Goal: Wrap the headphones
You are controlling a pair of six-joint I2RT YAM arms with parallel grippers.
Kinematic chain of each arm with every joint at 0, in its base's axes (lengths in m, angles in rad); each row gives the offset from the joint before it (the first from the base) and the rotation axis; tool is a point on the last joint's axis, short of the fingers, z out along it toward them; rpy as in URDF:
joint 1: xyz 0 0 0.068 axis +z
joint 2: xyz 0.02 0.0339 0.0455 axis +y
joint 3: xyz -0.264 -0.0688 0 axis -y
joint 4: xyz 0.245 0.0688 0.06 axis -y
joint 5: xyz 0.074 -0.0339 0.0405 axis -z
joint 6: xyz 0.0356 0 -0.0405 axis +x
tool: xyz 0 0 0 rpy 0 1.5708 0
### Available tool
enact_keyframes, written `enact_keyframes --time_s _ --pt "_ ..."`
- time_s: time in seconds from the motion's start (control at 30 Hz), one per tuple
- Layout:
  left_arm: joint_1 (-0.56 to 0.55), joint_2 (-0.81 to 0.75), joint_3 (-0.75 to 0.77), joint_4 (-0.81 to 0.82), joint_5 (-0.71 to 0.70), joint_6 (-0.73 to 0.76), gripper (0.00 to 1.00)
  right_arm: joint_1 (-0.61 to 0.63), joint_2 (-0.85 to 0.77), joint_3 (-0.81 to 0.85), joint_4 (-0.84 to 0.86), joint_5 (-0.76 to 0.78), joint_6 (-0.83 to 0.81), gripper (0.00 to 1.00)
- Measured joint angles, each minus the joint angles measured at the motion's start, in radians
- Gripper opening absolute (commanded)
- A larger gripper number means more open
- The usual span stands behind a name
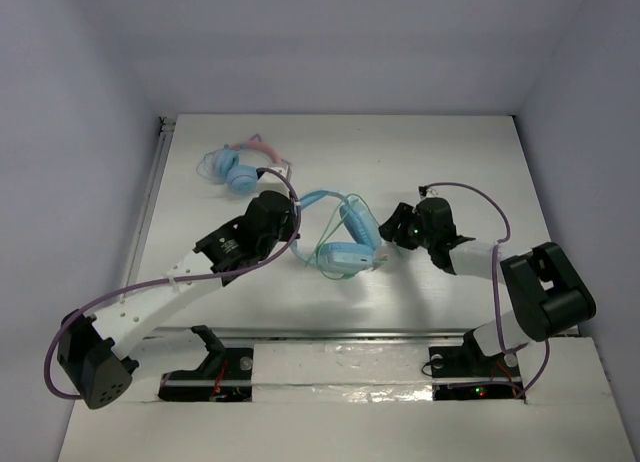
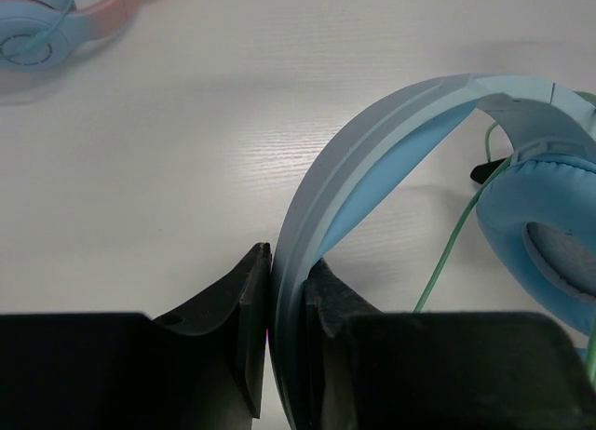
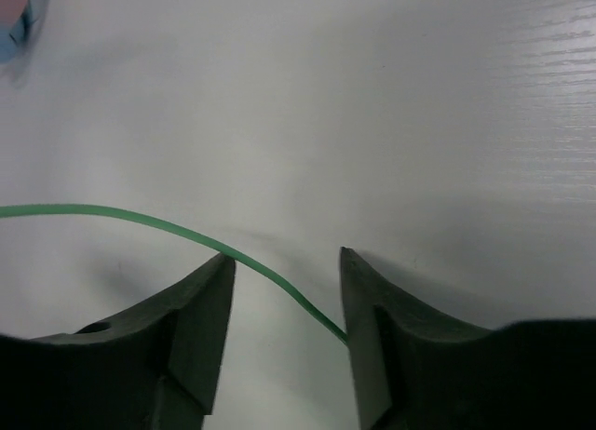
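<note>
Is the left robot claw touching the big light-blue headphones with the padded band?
Touching. In the left wrist view, the left gripper squeezes the padded band of the light-blue headphones from both sides, no gap.

The headphones are light blue all over: the band's outer shell is a paler grey-blue, its padding and the ear cushion a brighter sky blue, with grey fabric inside the cup. Their thin cable is green. Far left, the smaller headphones are blue with a pink band. The surface is white with a faint wood grain. The left gripper and right gripper have matt black jaws. The left arm has a white link, and purple wiring trails along the arms.
</note>
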Motion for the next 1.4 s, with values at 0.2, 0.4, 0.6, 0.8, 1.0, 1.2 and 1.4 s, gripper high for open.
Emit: enact_keyframes --time_s 0.2,0.4,0.6,0.8,1.0,1.2,1.4 --pt "0.017 0.002 0.023 0.035 0.018 0.002 0.00 0.000 -0.001 -0.003 0.025 -0.015 0.033 0.32" --pt "0.022 0.029 0.039 0.064 0.036 0.001 0.00 0.000 0.000 -0.034 0.045 -0.038 0.060 0.14" --pt "0.026 0.056 0.045 0.089 0.038 -0.005 0.00 0.004 0.000 -0.042 0.072 -0.050 0.084 0.00" --pt "0.037 0.095 0.045 0.171 0.034 -0.048 0.00 0.095 -0.014 -0.109 0.132 -0.034 0.138 0.00" --pt "0.048 0.169 0.037 0.292 -0.003 -0.122 0.00 0.285 -0.035 -0.171 0.295 -0.011 0.255 0.00" --pt "0.050 0.238 -0.008 0.413 -0.030 -0.216 0.00 0.409 -0.091 -0.286 0.535 0.022 0.410 0.00" --pt "0.056 0.291 -0.094 0.534 -0.087 -0.306 0.00 0.420 -0.104 -0.421 0.789 0.050 0.570 0.00"
